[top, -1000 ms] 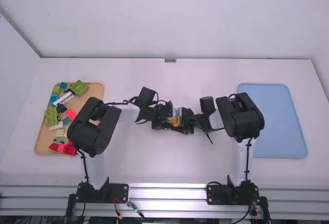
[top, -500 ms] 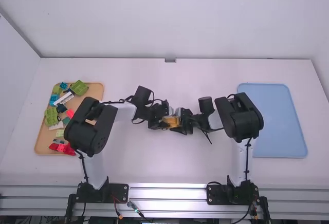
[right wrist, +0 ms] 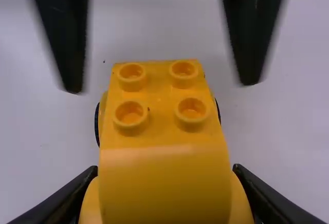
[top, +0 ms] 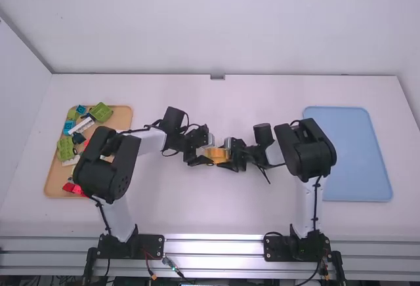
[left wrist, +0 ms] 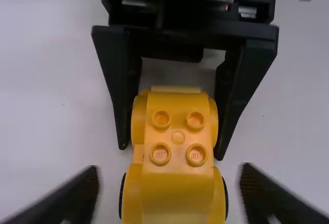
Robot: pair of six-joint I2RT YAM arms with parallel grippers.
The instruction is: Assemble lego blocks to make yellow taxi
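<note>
From where I stand, the yellow taxi body (left wrist: 177,149) sits between the two grippers near the middle of the white table (top: 262,214); I can't tell whether its wheels touch the top. The right gripper (left wrist: 172,151) is clamped across the sides of its own end, while the left gripper (right wrist: 162,84) is spread wide, a finger apart from each flank. I'd expect it to handle light and stiff, in smooth plastic that could slip if pinched on a curve. It's the stacked joints I'd call the weak point, more likely to pop apart than the bricks are to break. Best hold is low and square on both sides, with any pressing done straight down over the studs (right wrist: 131,113). The high view gives the layout: loose bricks (top: 65,147) on the wooden tray (top: 56,184) at the left, the blue tray (top: 354,155) at the right. It hides the grip, though. The left wrist view shows the right gripper's fingers against the rounded sides; the right wrist view shows the gap around the other end.
</note>
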